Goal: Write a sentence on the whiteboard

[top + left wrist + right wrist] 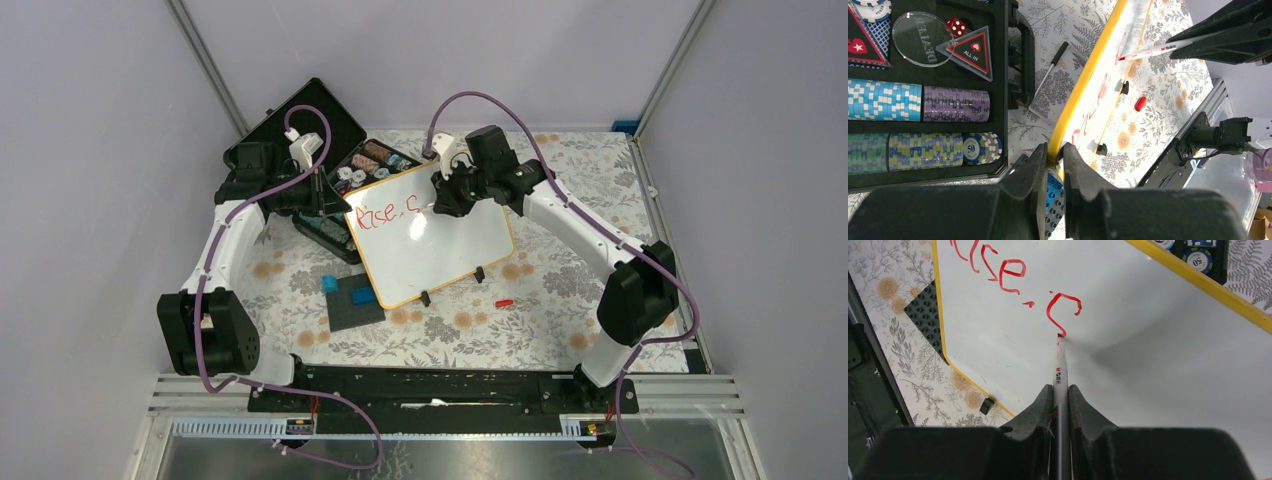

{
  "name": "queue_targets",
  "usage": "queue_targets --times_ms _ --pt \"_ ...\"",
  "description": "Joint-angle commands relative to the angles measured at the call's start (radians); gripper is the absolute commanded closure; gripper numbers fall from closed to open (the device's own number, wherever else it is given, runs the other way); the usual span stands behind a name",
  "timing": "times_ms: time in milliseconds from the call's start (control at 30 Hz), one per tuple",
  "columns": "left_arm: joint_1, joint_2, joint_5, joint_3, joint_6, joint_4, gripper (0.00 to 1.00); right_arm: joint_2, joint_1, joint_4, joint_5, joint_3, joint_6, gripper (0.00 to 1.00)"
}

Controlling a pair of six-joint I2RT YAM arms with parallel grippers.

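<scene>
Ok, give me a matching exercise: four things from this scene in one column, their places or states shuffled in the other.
1. left gripper
2. right gripper
3. red cap
4. blue blocks

a. lying on the table, near side of the whiteboard
b. shut on the marker
c. on the dark plate
d. clamped on the whiteboard's edge

Pairs: 1-d, 2-b, 3-a, 4-c

One whiteboard [440,255], one marker [1060,370], one red cap [504,301] — two blue blocks [362,296].

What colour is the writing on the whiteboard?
The writing on the whiteboard is red, clearest in the right wrist view.
</scene>
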Motion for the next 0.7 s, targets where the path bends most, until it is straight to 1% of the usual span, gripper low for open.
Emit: queue_targets --times_ms 0,233,367,500,667 --pt "-0.012 -0.029 -0.016 0.005 0.027 0.026 1.00 0.005 0.034 0.010 -0.004 0.024 0.007 1.00" --pt "-0.012 -0.031 -0.018 0.006 0.025 0.027 1.00 0.022 0.055 0.011 -0.007 0.060 0.013 1.00" --pt "-0.012 -0.028 -0.017 0.006 0.024 0.027 1.00 0.001 0.054 0.011 -0.015 0.067 0.008 1.00" --pt "-0.012 -0.026 -0.016 0.005 0.024 0.027 1.00 -0.049 0.019 0.047 -0.065 0.045 0.019 1.00" --pt "-0.014 -0.025 -0.016 0.007 0.022 0.027 1.00 -0.053 -0.033 0.050 -0.063 0.076 0.024 1.00"
